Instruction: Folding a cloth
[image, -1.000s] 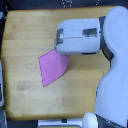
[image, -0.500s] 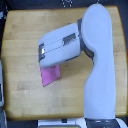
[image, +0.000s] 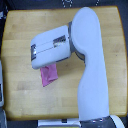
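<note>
The pink-magenta cloth lies on the wooden tabletop, left of centre in the exterior view. Only its lower part shows; the rest is hidden under the white arm. The arm reaches in from the bottom right, and its boxy forearm covers the cloth's upper part. The gripper itself is hidden beneath the forearm, so its fingers do not show.
A black object sits at the far edge of the table. A grey-white strip runs along the exterior view's left edge. A white piece lies beyond the near table edge.
The arm has swept toward the exterior view's left and nearer the front, covering more of the cloth. The visible pink patch has shrunk and looks bunched.
</note>
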